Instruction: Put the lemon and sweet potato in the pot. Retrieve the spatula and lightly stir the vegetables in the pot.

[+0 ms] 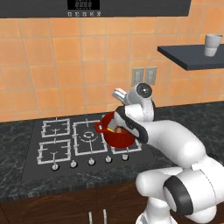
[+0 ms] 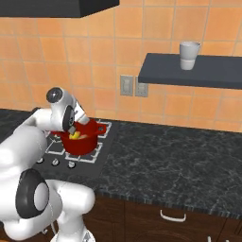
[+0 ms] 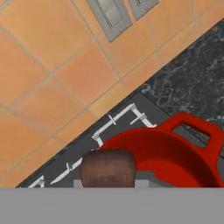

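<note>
**A glossy white arm with dark joints**

The robot arm was made of smooth, glossy white shells, rounded and bulbous like stacked capsules. Dark charcoal bands ringed the joints between the segments, one wide band wrapping the link nearest the pot. A round cap at the end of the wrist link above the pot was dark with a lighter centre, like a small dial. A short silvery-grey block jutted from the wrist there. The big lower segments, further from the pot, were fat white cylinders, one closed by a dark oval end cap. No cables, screws or lettering could be made out.
</note>
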Available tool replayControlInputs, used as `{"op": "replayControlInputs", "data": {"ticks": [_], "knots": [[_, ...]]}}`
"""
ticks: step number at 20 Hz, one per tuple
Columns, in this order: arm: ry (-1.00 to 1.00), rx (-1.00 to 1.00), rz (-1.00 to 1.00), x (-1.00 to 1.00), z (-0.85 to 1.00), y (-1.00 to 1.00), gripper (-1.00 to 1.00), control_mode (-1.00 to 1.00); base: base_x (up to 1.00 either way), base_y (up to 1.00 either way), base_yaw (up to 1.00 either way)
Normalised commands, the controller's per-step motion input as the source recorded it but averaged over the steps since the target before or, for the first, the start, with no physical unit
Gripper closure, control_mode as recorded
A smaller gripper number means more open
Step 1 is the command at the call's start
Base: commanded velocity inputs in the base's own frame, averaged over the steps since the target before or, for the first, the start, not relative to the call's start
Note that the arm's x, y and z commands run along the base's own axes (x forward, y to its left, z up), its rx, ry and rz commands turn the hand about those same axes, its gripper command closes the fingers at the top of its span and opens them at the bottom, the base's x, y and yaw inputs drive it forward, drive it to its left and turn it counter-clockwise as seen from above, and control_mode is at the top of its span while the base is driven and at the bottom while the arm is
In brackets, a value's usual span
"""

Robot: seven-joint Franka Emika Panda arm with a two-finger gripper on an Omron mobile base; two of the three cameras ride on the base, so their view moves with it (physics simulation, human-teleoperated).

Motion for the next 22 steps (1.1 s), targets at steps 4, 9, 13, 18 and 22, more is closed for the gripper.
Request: {"op": "replayControlInputs", "data": {"ticks": [4, 9, 13, 18, 22], "knots": [[-0.14, -0.09, -0.05, 0.04, -0.5, 0.0, 1.0, -1.0, 0.0, 0.0, 0.0], [-0.23, -0.13, -0.05, 0.13, -0.65, 0.0, 1.0, -1.0, 0.0, 0.0, 0.0], [-0.16, -0.15, -0.06, 0.02, -0.56, -0.06, 1.0, -1.0, 0.0, 0.0, 0.0], [-0.18, -0.16, -0.11, -0.05, -0.03, -0.17, 1.0, -1.0, 0.0, 0.0, 0.0], [-0.27, -0.16, -0.11, 0.1, 0.0, 0.0, 1.0, -1.0, 0.0, 0.0, 0.0]]}}
